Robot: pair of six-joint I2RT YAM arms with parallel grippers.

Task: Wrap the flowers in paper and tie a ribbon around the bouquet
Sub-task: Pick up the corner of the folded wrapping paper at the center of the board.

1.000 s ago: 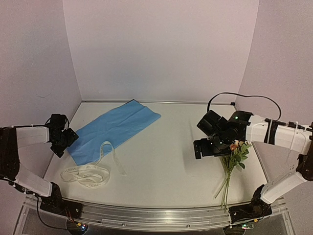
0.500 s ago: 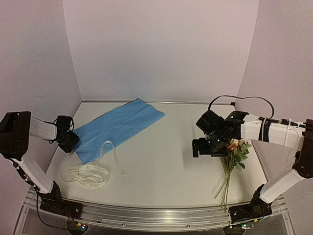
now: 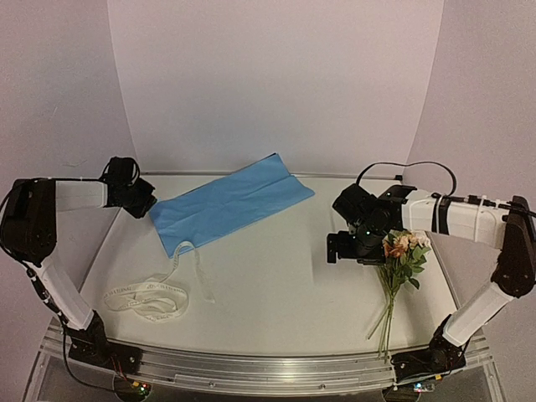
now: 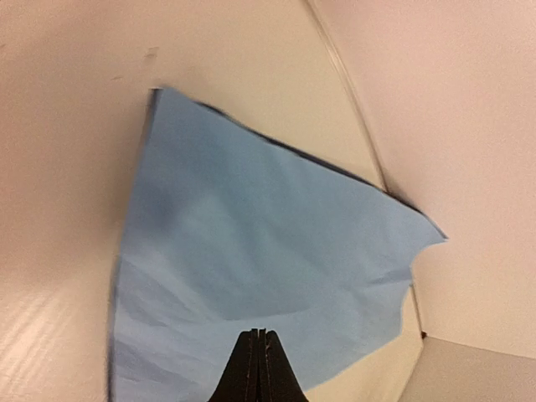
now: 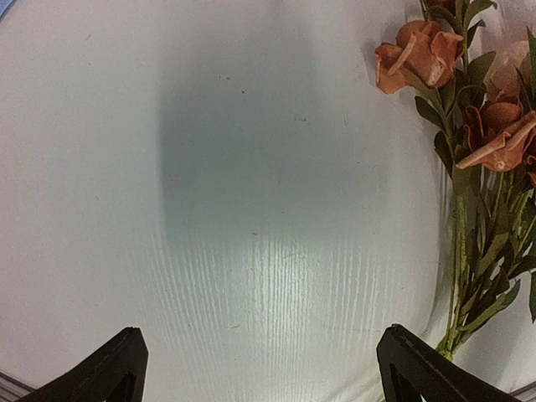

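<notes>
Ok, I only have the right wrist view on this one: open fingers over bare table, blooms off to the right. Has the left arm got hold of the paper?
Observer: Yes, the left gripper is shut on the left end of the blue paper.
Operator: Where is the ribbon?
Observer: The ribbon lies looped near the front left of the table, with one end reaching the paper's near edge.
Operator: And the stems?
Observer: The flowers lie flat at the right, with their stems pointing toward the table's near edge.
</notes>
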